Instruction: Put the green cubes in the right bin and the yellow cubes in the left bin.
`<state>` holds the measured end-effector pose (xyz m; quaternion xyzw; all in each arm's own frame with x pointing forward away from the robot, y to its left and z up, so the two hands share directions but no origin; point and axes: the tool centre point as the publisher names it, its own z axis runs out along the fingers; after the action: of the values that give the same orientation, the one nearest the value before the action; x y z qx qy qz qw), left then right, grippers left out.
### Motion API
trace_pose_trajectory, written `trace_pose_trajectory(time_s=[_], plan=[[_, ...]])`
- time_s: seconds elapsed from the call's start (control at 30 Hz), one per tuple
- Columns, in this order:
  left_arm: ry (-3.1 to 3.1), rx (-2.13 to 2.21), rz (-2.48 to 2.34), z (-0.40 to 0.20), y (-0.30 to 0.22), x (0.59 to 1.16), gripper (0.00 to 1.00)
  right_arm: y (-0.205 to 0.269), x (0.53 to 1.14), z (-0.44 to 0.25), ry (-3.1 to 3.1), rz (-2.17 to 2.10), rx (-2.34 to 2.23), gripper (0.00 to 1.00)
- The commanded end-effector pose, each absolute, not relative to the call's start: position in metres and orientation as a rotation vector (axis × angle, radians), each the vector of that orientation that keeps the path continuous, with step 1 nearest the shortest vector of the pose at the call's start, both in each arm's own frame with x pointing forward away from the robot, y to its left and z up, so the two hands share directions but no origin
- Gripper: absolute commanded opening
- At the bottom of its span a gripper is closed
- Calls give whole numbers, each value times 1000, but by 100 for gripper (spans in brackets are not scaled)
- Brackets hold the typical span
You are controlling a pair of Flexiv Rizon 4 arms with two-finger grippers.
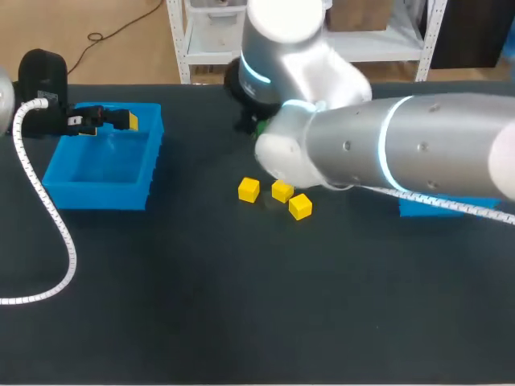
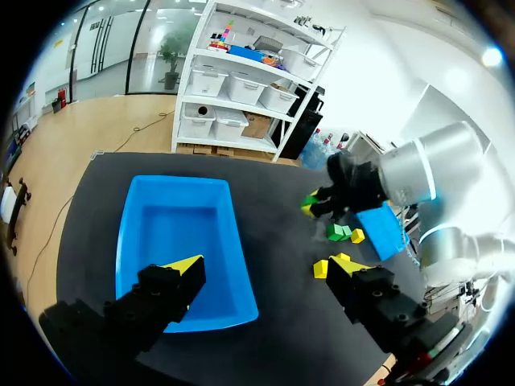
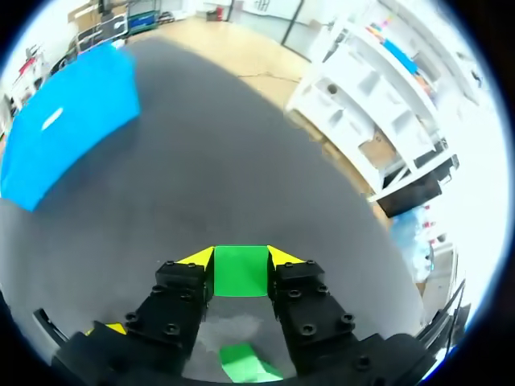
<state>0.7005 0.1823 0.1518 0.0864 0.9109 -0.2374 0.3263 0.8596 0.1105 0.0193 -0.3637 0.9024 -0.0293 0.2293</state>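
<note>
Between the yellow tips of my right gripper [image 3: 240, 259] is a green cube [image 3: 240, 275], touched by both fingers from two sides, just above the black table. A second green cube [image 3: 249, 362] lies under that gripper. In the head view my right arm [image 1: 386, 153] reaches past the middle and hides its gripper. Three yellow cubes [image 1: 249, 190], [image 1: 282, 190], [image 1: 300, 206] lie together mid-table. My left gripper [image 2: 265, 265] hangs open and empty over the left blue bin [image 2: 153, 201], which is also empty. The right blue bin [image 1: 434, 209] is mostly hidden under my right arm.
From the left wrist view, green cubes [image 2: 338, 233] and yellow cubes [image 2: 320, 268] lie on the table between the two bins. A white coiled cable [image 1: 48, 217] runs from my left arm across the table's left side. The table's near half is bare black cloth.
</note>
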Motion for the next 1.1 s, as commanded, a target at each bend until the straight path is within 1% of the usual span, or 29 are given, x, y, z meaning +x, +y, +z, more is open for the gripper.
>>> trace_pose_trajectory(time_s=[0.03, 0.2, 0.33, 0.47, 0.6, 0.7, 0.83, 1.1], plan=[[2378, 231, -633, 150, 184, 700, 100, 57, 827, 75, 2399, -68, -883, 0], [2378, 231, -633, 150, 184, 700, 100, -13, 824, 123, 2364, -85, -704, 0], [2378, 231, -633, 150, 184, 700, 100, -78, 817, 147, 2364, -84, -543, 0], [2378, 231, -633, 150, 184, 700, 100, -141, 802, 156, 2382, -87, -385, 0], [2378, 231, -633, 150, 184, 700, 100, -187, 784, 154, 2412, -101, -242, 0], [2378, 231, -633, 150, 184, 700, 100, -208, 769, 147, 2443, -89, -163, 0], [2378, 231, -633, 150, 184, 700, 100, -222, 753, 131, 2498, -76, -106, 0], [2378, 231, -633, 150, 184, 700, 100, -217, 748, 87, 2614, -82, -107, 0]])
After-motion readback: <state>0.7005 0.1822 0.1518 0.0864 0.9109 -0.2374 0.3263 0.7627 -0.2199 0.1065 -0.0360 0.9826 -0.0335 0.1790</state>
